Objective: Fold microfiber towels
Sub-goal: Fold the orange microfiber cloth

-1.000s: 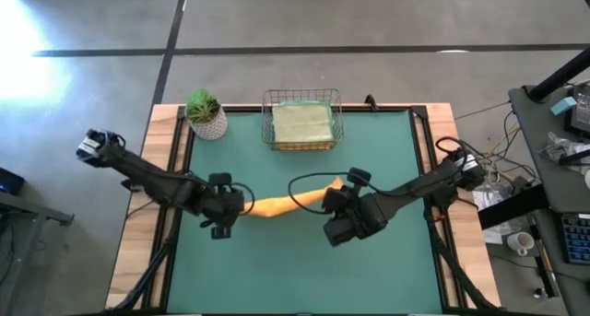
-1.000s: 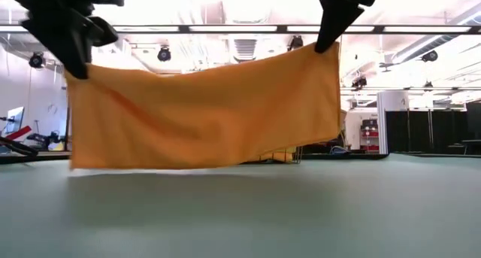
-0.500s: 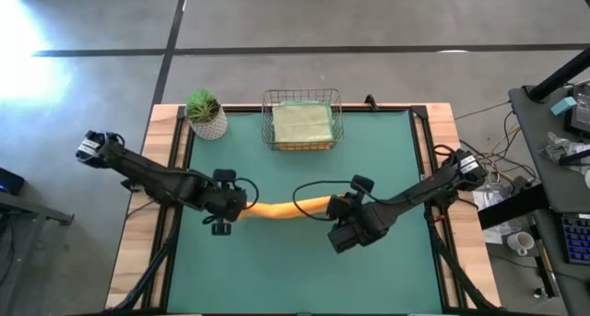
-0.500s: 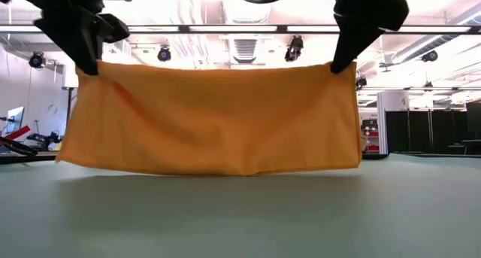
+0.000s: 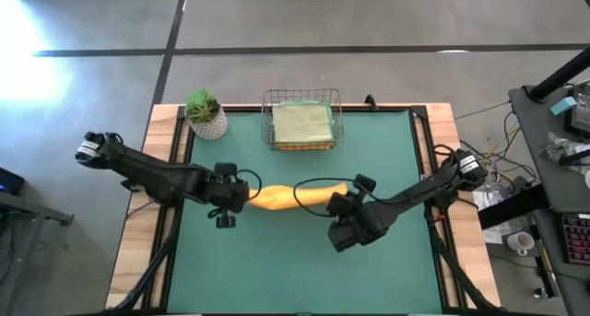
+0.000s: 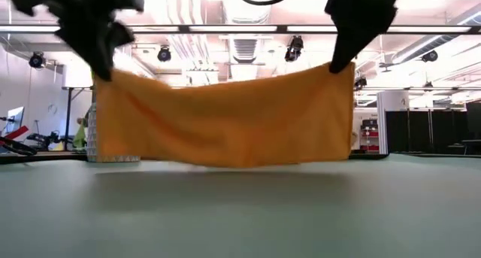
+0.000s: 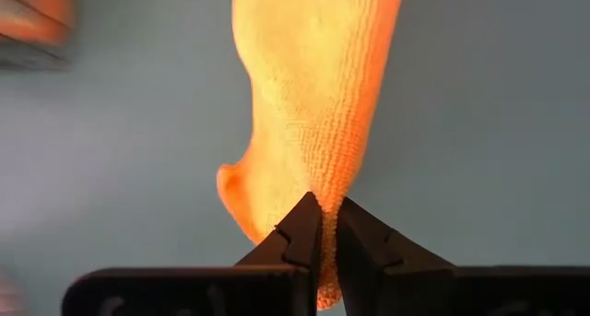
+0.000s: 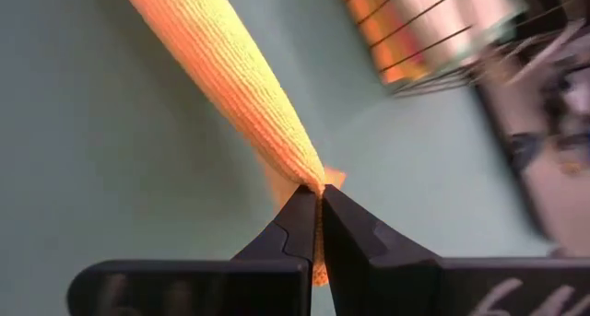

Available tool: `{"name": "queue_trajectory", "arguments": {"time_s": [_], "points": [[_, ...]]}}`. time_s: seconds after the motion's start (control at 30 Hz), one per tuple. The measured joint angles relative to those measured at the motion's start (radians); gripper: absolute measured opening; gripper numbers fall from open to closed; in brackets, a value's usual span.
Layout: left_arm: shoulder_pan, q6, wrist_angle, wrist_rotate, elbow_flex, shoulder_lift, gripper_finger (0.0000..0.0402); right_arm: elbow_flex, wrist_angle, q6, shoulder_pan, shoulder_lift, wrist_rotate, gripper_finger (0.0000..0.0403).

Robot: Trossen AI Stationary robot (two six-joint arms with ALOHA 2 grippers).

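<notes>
An orange microfiber towel [image 5: 286,196] hangs as a wide band between my two grippers over the middle of the green mat [image 5: 387,150]. In the low view the towel [image 6: 225,122] sags a little along its top edge, and its lower edge is close to the mat; whether it touches I cannot tell. My left gripper [image 5: 244,196] is shut on the towel's left upper corner, my right gripper [image 5: 343,199] on its right upper corner. A pale sage green towel [image 5: 302,122] lies folded in the wire basket. My left gripper pinches the towel's left upper corner [image 7: 324,226] between its two fingers, slanting down from above. A little tip of cloth shows past the fingers. The towel hangs below the hold; one layer or several, I cannot tell. My right gripper pinches the towel's right upper corner [image 8: 316,192] between its two fingers, slanting down from above. This corner [image 6: 334,66] stands at about the same height as the left one. The cloth hangs below the hold and runs slack to the other gripper.
The wire basket [image 5: 301,146] stands at the far edge in the middle, with a small potted plant [image 5: 205,113] to its left. Bare green mat lies near and to both sides of the hanging towel.
My right gripper has sunk, bringing the towel's right corner down to about the height of the left one. My left gripper has gone a little toward the far edge. The hanging towel has swung toward the far edge, and its top edge now sags slightly.
</notes>
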State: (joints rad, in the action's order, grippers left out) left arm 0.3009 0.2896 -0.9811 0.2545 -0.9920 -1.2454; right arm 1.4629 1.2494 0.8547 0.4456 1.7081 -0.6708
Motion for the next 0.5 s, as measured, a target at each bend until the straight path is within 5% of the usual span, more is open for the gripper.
{"name": "queue_trajectory", "arguments": {"time_s": [0.23,0.5], "points": [[0.062,0.131,0.144,-0.162,0.109,-0.042,0.0010,-0.063,-0.203,0.014,0.047,0.013,0.218,0.0008],[0.095,0.176,0.280,-0.302,0.116,-0.101,0.0010,-0.115,-0.241,0.064,0.065,0.013,0.313,0.0008]]}}
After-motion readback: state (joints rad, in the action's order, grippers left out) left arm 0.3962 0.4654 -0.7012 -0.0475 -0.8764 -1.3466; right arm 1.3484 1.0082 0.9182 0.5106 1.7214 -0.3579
